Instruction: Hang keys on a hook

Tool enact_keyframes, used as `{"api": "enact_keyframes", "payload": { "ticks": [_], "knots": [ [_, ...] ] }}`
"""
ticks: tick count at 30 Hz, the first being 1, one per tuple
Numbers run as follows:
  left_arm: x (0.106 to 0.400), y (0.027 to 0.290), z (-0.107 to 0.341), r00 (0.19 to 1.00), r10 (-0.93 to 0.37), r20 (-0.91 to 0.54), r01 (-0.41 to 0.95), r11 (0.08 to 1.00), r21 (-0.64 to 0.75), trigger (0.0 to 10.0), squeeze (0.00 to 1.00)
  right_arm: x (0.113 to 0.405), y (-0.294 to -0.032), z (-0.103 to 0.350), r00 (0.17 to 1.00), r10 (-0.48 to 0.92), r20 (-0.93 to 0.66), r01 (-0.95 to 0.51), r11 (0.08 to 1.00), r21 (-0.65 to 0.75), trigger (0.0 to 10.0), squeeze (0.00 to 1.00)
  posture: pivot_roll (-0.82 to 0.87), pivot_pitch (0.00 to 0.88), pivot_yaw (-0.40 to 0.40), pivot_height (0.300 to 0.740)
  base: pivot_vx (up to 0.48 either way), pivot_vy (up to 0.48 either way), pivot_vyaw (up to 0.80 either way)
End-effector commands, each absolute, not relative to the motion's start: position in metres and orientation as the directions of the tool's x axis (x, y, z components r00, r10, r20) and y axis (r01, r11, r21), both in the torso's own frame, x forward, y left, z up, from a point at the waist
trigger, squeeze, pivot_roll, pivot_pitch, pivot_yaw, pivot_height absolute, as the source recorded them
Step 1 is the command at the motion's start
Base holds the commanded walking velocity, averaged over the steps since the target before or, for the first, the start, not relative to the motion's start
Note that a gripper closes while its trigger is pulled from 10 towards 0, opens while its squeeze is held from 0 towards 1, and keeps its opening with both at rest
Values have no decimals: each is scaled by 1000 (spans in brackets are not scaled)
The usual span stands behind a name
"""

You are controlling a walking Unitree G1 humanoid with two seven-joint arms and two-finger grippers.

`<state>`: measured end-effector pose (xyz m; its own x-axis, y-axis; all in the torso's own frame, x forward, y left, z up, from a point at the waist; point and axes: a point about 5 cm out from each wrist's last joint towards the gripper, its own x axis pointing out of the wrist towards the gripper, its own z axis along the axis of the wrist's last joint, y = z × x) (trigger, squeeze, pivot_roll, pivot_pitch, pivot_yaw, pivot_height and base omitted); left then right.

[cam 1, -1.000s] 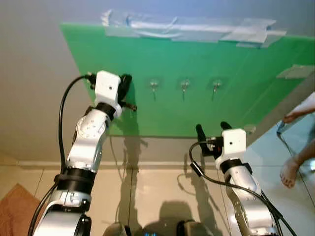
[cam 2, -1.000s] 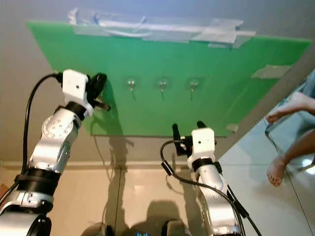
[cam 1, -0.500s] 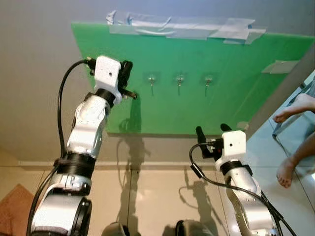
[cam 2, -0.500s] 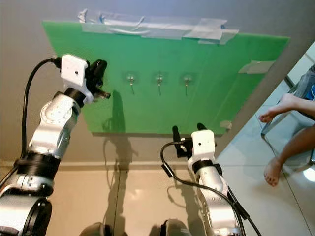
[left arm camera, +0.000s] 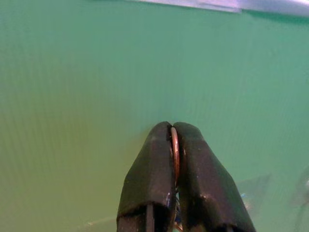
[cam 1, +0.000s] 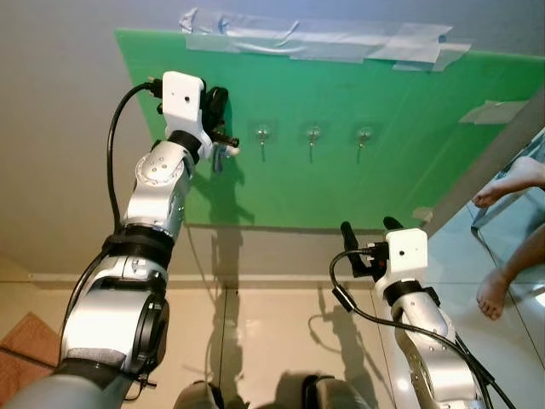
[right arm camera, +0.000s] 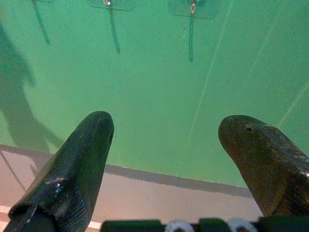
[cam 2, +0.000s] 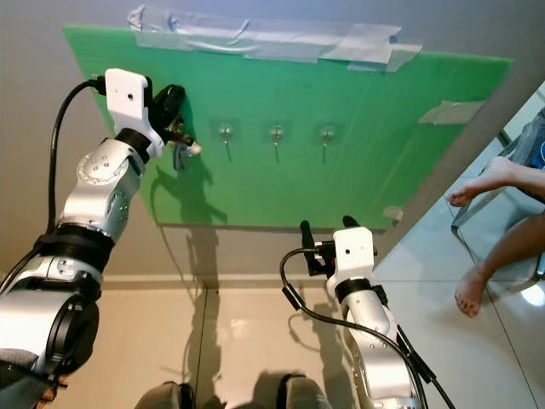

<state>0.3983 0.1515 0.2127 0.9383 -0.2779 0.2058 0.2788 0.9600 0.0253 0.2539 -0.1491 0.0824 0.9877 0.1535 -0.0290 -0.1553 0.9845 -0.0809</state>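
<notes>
A green board (cam 1: 341, 170) is taped to the wall with three small hooks in a row: left hook (cam 1: 262, 135), middle hook (cam 1: 312, 134), right hook (cam 1: 364, 134). My left gripper (cam 1: 218, 128) is raised against the board just left of the left hook, shut on a key ring (left arm camera: 174, 150) pinched between its black fingers (left arm camera: 152, 179); keys (cam 1: 220, 154) dangle below it. My right gripper (cam 1: 371, 229) is held low, below the board's lower edge, open and empty, its fingers (right arm camera: 72, 169) wide apart facing the board.
Grey wall surrounds the board, with a skirting line and glossy tiled floor (cam 1: 272, 332) below. A person's bare feet (cam 1: 494, 294) and leg are at the far right. A reddish mat (cam 1: 25, 341) lies at the lower left.
The left gripper has risen, with the keys now hanging visibly beneath it. The camera view has shifted slightly. The right arm stays in place.
</notes>
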Motion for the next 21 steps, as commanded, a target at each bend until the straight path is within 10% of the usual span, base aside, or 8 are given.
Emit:
{"api": "enact_keyframes", "payload": {
  "ticks": [1,21],
  "knots": [
    [402,177,209,973,-147,176,167,981,-103,0,0,249,-154,82,988,146,-43,-149,984,-93,10000,0,-190,149,-32,740,0,0,0],
    [398,186,172,998,-37,41,53,852,-520,0,0,247,-153,80,987,150,-60,-156,983,-94,10000,0,-189,155,-36,740,0,0,0]
  ]
}}
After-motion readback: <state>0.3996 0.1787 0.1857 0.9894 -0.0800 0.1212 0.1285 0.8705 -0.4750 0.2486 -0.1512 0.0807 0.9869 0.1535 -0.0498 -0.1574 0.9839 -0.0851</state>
